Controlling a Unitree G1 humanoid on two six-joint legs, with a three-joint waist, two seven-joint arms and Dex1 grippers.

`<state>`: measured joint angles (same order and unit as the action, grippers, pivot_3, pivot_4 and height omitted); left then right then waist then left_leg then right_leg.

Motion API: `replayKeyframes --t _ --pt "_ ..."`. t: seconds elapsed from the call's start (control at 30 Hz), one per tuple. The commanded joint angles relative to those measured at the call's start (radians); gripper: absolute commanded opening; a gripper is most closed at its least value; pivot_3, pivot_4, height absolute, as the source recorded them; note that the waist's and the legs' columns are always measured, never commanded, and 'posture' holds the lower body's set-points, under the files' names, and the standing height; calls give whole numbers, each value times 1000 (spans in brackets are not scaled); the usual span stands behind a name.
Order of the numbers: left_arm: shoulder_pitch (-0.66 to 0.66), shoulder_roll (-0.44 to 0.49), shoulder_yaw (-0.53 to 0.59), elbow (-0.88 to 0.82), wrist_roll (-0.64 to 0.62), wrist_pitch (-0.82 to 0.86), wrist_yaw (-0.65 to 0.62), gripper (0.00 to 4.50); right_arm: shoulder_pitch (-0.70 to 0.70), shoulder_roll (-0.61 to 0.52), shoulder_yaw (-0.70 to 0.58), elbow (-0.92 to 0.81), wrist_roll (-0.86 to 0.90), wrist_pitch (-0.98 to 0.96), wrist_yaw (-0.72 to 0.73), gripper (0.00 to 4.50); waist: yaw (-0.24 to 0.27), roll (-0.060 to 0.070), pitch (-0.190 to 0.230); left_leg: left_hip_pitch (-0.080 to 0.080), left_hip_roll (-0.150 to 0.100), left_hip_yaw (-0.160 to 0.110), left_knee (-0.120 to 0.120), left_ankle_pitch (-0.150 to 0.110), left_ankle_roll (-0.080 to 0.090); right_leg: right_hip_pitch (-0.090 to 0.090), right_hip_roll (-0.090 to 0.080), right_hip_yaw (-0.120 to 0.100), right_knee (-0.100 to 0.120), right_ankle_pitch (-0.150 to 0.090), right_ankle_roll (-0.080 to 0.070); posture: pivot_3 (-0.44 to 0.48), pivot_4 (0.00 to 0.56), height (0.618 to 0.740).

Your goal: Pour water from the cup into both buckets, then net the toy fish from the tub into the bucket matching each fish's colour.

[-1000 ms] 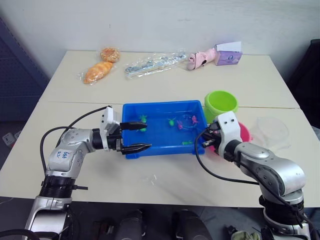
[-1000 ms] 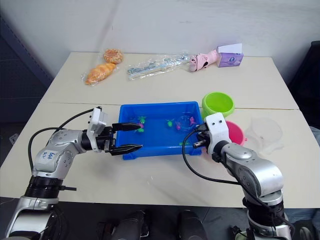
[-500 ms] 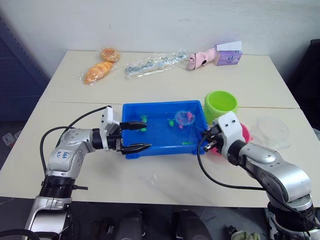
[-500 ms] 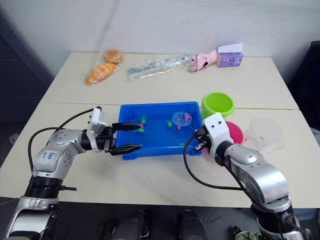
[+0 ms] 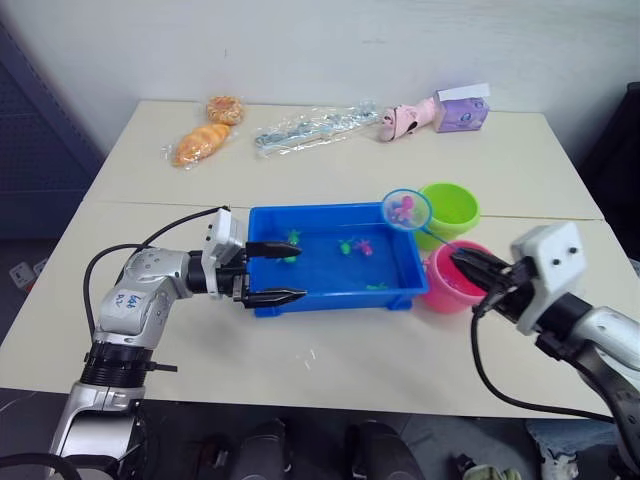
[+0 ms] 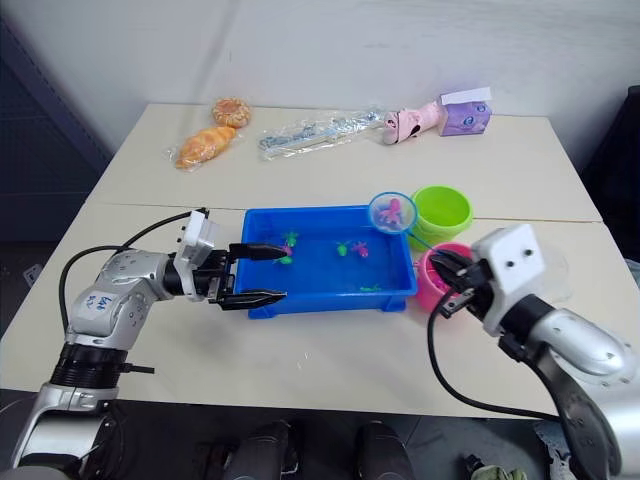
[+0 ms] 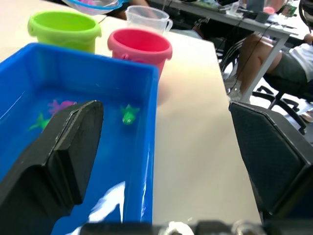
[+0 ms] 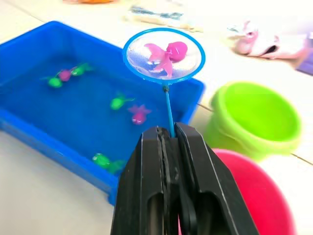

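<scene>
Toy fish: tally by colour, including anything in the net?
Green plastic toy fish: 4, all in the blue plastic tub
Pink plastic toy fish: 3, with 2 in the tub and 1 in the round blue-rimmed net
Total: 7

The net (image 8: 164,55) handle's lower end is hidden between the right claw (image 8: 167,134) fingers.

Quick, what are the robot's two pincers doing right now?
Left pincer: open, straddling the blue tub's rim.
Right pincer: shut on the net, pink fish inside.
</scene>
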<state>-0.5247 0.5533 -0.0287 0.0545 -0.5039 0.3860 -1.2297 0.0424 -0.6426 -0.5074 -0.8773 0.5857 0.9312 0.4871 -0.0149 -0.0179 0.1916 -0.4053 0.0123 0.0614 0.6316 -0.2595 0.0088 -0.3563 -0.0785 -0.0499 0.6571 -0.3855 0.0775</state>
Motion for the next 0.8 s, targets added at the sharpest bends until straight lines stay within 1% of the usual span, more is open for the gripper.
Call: replayKeyframes --t 0.03,0.17,0.2,0.23,0.33,0.37,0.43,0.5,0.57,0.63,0.73,0.8 --pt "-31 -14 -15 4 -10 -5 -29 4428 126 -20 -178 -63 14 -63 66 0 12 0 0 0 0 0 0 0 0 0 0 0 0 0 0 0 150 740" --pt "-49 -27 -28 24 -6 -8 -47 4428 274 -18 -322 -44 -40 -177 126 0 12 0 0 1 0 1 1 0 0 1 1 1 -1 0 0 0 150 740" --pt "-51 -29 -30 28 -5 -9 -50 4428 296 -15 -341 -36 -51 -198 130 0 12 0 0 1 0 1 1 0 0 1 1 1 -1 0 0 0 150 740" --pt "-54 -33 -33 32 -4 -10 -53 4428 342 -18 -347 -20 -102 -260 153 0 12 0 0 1 0 1 1 0 0 1 1 1 -1 0 0 0 150 740" --pt "-58 -43 -39 38 -1 -11 -58 4428 452 -25 -321 34 -255 -456 201 0 12 0 0 2 0 1 1 1 0 1 1 1 -1 0 0 0 150 740" --pt "-58 -45 -40 38 0 -11 -59 4428 472 -22 -310 50 -287 -502 207 0 12 0 0 2 0 1 1 1 -1 1 1 1 -1 0 0 0 150 740" --pt "-61 -50 -41 39 1 -11 -59 4428 492 11 -289 103 -363 -600 173 0 12 0 0 2 0 1 2 1 0 1 1 2 0 0 0 0 150 740" --pt "-61 -51 -40 36 0 -9 -58 4428 514 14 -271 149 -446 -723 168 0 12 0 0 2 0 2 2 1 -1 1 1 2 0 0 0 0 150 740" --pt "-58 -52 -41 29 -2 -7 -56 4428 518 26 -252 204 -536 -845 135 0 13 0 0 2 0 2 2 1 -1 1 1 2 0 0 0 0 150 740" --pt "-55 -55 -42 24 -3 -4 -53 4428 506 33 -233 252 -594 -927 101 0 12 0 0 3 0 2 2 1 -1 1 1 2 0 0 0 0 150 740" --pt "-45 -69 -51 7 -6 2 -43 4428 495 9 -173 361 -765 -1130 22 0 13 0 0 3 0 2 3 2 -2 1 1 2 1 0 0 0 150 740" --pt "-43 -78 -53 0 -9 6 -37 4428 487 5 -153 416 -847 -1237 -33 0 13 0 0 3 0 2 3 2 -2 1 1 2 1 0 0 0 150 740"
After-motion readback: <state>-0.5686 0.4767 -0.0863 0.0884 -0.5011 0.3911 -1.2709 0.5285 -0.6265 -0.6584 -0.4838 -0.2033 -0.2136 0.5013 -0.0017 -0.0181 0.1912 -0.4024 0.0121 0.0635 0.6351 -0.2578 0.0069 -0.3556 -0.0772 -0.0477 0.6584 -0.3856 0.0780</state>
